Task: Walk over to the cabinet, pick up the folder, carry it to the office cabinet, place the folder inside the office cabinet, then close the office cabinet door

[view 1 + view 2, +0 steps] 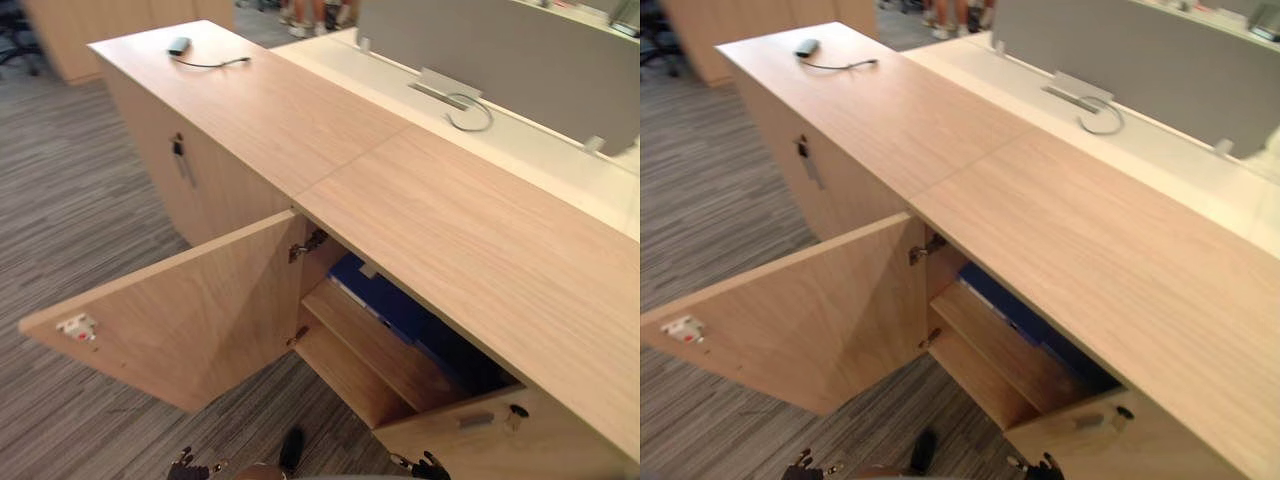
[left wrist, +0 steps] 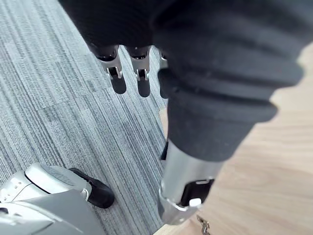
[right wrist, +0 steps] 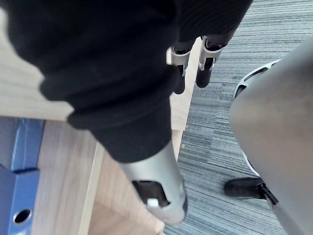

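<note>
A blue folder (image 1: 385,300) lies on the shelf (image 1: 370,345) inside the light wood office cabinet (image 1: 450,230); its blue spine (image 3: 17,166) also shows in the right wrist view. The cabinet's left door (image 1: 180,320) stands swung wide open over the carpet. My left hand (image 2: 142,78) hangs low beside the open door with straight fingers, holding nothing. On the other side my right hand (image 3: 205,68) hangs in front of the cabinet opening, open and empty too. Both hands peek in at the bottom edge of the eye views: the left hand (image 1: 188,467) and the right hand (image 1: 428,467).
The cabinet's right door (image 1: 480,440) with a keyhole stays closed. A neighbouring cabinet (image 1: 200,180) has a key in its closed door. A small device with a cable (image 1: 180,45) lies on top. A grey partition (image 1: 500,50) runs behind. Someone's feet (image 1: 310,20) stand far back.
</note>
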You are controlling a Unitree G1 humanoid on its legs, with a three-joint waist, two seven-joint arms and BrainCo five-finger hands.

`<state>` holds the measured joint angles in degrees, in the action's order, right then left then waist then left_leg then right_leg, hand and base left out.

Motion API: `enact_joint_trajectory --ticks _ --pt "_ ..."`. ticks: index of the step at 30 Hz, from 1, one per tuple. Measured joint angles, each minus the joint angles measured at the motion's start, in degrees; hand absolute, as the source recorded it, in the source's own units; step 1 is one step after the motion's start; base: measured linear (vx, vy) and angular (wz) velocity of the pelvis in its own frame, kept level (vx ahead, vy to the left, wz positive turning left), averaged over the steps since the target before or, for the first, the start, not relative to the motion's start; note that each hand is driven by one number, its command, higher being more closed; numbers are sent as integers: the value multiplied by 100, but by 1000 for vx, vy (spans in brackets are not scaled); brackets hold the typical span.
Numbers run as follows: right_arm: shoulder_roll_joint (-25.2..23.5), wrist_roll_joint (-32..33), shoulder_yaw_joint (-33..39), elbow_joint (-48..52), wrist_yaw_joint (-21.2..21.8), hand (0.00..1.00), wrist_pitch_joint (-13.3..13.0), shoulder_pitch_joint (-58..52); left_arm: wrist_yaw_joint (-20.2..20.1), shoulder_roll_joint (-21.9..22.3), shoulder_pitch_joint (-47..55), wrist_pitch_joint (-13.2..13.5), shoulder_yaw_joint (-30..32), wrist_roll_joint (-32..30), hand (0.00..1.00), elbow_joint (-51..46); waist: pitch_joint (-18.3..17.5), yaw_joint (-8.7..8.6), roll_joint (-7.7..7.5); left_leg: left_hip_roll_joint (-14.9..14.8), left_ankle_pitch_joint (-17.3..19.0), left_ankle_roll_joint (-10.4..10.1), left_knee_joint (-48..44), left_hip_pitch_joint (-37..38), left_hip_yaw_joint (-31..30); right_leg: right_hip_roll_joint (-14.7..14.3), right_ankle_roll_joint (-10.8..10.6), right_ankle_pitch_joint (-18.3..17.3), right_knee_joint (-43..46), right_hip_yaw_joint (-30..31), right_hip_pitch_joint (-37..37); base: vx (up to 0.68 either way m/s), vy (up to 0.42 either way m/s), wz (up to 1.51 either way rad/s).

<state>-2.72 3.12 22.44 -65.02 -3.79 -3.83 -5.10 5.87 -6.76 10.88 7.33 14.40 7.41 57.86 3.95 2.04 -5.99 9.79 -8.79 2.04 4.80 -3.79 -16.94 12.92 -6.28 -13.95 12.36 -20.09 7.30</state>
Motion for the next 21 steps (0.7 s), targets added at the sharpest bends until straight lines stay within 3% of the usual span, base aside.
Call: enact_joint_trajectory --ticks 3,6,8,10,11,14,15,17,21 --pt "13 30 11 5 -10 0 10 2 0 74 44 21 87 11 0 -6 37 49 26 -192 83 -106 -155 -27 76 -179 8 6 -120 -198 185 -45 -231 28" --pt "28 40 150 -8 -40 0 12 15 4 64 -15 25 156 -33 0 -2 99 -47 -11 -563 490 -69 -1044 -455 1333 -290 36 16 -223 -701 329 -87 -183 63" --pt "96 48 346 -27 -96 0 25 18 11 88 -55 15 167 -34 0 -10 165 -62 45 -1004 1135 -167 -2338 -940 2647 -313 70 -3 -251 -973 379 30 -45 58" --pt "124 61 424 -38 -97 0 27 91 11 94 -61 -3 163 -37 0 -8 243 -27 106 -1091 1522 -58 -2686 -1047 2812 -340 67 -7 -218 -1045 397 146 81 27" --pt "111 68 516 -45 -97 0 28 121 9 73 -90 -9 159 -41 0 -7 282 -11 105 -1071 1540 -42 -2704 -1060 2777 -317 66 -7 -191 -1058 396 103 93 23" --pt "-83 165 745 -79 -88 0 33 157 -8 -18 -116 -15 101 -68 0 -7 323 -9 -46 -689 1388 100 -2221 -976 2603 -73 99 14 -6 -1123 291 144 122 46" --pt "-148 238 800 -100 -80 0 38 158 -8 -14 -116 -15 90 -69 0 -7 319 -10 -37 -553 1180 182 -1790 -792 2526 -1 234 100 60 -1114 260 179 166 46" --pt "-150 247 815 -80 -69 0 32 169 -10 -15 -107 -23 72 -120 0 3 317 4 -8 -445 787 235 -1022 -446 2392 -29 344 169 -22 -1089 244 139 84 34" --pt "-146 246 567 -13 -68 0 22 165 -8 -8 -115 -51 155 -292 0 62 326 -9 8 -378 308 226 -175 56 2216 -219 336 172 -412 -1110 227 46 -21 20"
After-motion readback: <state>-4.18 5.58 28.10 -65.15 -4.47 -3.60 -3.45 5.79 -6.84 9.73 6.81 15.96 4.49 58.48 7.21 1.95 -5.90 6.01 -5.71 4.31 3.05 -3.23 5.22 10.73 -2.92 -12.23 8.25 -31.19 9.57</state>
